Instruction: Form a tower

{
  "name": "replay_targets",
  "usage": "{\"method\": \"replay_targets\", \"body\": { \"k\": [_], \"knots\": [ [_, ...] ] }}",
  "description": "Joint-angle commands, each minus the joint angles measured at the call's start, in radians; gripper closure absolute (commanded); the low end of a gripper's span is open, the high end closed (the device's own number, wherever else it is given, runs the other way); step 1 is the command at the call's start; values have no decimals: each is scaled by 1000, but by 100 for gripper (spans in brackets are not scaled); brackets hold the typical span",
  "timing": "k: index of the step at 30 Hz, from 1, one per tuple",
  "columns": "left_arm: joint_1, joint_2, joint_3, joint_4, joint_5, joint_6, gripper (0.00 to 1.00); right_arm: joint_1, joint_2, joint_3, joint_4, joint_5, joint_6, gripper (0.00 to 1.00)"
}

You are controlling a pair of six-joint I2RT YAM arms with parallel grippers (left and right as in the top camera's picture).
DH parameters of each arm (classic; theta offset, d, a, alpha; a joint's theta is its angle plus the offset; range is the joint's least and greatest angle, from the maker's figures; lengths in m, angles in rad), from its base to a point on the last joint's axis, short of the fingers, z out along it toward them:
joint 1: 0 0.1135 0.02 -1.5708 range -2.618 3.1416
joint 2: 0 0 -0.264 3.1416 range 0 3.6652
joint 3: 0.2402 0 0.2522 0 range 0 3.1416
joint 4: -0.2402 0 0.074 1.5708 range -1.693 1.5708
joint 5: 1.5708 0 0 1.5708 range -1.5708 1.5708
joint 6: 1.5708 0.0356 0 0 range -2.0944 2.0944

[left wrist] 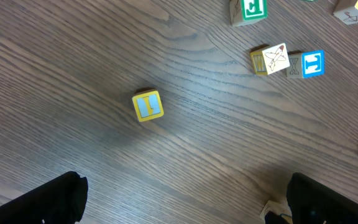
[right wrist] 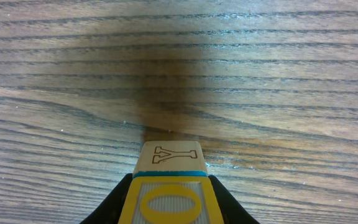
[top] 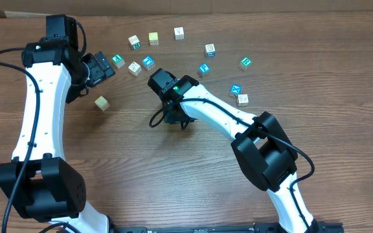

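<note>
You have twelve loose cubes on the bench (top: 173, 188), counted from overhead. One is the lone yellow cube (top: 101, 103). The other eleven all lie farther from the arm bases than that cube, strung out toward the right arm's side of it. Among those eleven, three show blue on top, two show green, and six are pale or yellow.

The tower at the right tool (top: 173, 118), also on that side of the yellow cube, looks like two more: an O cube (right wrist: 169, 202) and a Y cube (right wrist: 169, 155). That would give you fourteen cubes.

You have two arms and two tools.
</note>
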Motion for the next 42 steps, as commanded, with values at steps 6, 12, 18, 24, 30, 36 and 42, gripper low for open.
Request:
{"method": "replay_targets", "body": {
  "k": [6, 12, 18, 24, 30, 36, 42],
  "knots": [
    [-2, 12, 0, -2, -6, 19, 0, -3, 1, -4, 4, 7, -2, 60],
    [-2, 12, 0, -2, -6, 19, 0, -3, 1, -4, 4, 7, -5, 56],
    [-2, 12, 0, -2, -6, 19, 0, -3, 1, -4, 4, 6, -5, 63],
    [-2, 12, 0, -2, -6, 19, 0, -3, 1, -4, 5, 6, -49, 69],
    [-2, 12, 0, -2, -6, 19, 0, -3, 1, -4, 5, 6, -85, 70],
    [-2, 12, 0, -2, -6, 19, 0, -3, 1, -4, 11, 6, -85, 71],
    [-2, 12, 0, -2, -6, 19, 0, -3, 1, -4, 12, 6, -85, 70]
  ]
}}
